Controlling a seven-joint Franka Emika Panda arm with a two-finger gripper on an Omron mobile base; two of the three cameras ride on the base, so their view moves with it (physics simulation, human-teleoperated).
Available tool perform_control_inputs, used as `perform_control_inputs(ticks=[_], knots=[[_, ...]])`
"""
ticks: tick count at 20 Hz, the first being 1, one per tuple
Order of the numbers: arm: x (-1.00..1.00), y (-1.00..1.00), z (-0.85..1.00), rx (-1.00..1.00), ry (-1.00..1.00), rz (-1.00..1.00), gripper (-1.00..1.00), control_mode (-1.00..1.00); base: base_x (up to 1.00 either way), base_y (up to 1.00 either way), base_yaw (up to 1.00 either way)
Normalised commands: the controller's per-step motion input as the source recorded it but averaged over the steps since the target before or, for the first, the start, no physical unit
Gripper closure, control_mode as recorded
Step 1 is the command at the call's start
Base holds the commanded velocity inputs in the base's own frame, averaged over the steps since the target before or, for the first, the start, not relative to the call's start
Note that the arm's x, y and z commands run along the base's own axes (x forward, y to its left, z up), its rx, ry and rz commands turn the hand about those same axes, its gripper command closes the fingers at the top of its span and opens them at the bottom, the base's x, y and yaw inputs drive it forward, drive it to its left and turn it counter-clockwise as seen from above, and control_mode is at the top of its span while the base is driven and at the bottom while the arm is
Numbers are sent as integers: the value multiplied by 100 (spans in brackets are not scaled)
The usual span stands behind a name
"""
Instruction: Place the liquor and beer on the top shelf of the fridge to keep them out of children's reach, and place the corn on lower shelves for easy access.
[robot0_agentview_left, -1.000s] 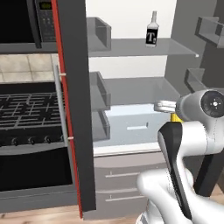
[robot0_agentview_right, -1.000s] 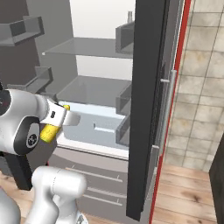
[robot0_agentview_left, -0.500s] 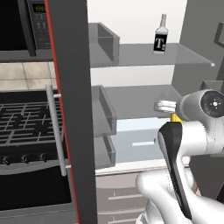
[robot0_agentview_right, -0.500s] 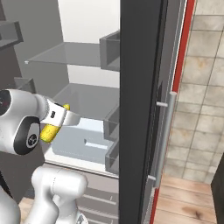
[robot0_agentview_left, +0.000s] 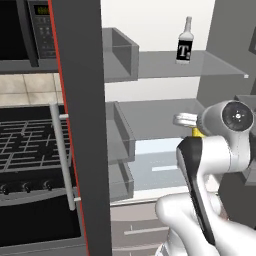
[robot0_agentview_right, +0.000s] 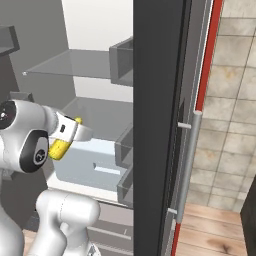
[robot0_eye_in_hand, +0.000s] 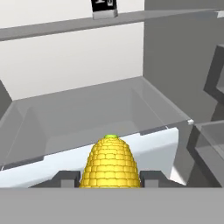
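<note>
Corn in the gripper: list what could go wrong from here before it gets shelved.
1. The gripper holds the corn crosswise around its middle, with the cob sticking out on both sides; it might slip or pivot.
2. The white drawer front sits right ahead of the cob, so a low approach could bump it instead of clearing onto the lower shelf.
3. Lifting too high could put the arm near the liquor on the top shelf and knock it.
</note>
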Motion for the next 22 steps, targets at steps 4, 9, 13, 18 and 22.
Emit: perform_control_inputs(ticks=[4,9,13,18,22], knots=[[52,4,-16,0,0,-3,100,-100,0,0,0],[52,0,-26,0,0,-1,100,-100,0,0,0],[48,0,-37,0,0,0,100,-100,0,0,0],[47,0,-33,0,0,0,100,-100,0,0,0],[51,0,-18,0,0,0,100,-100,0,0,0]])
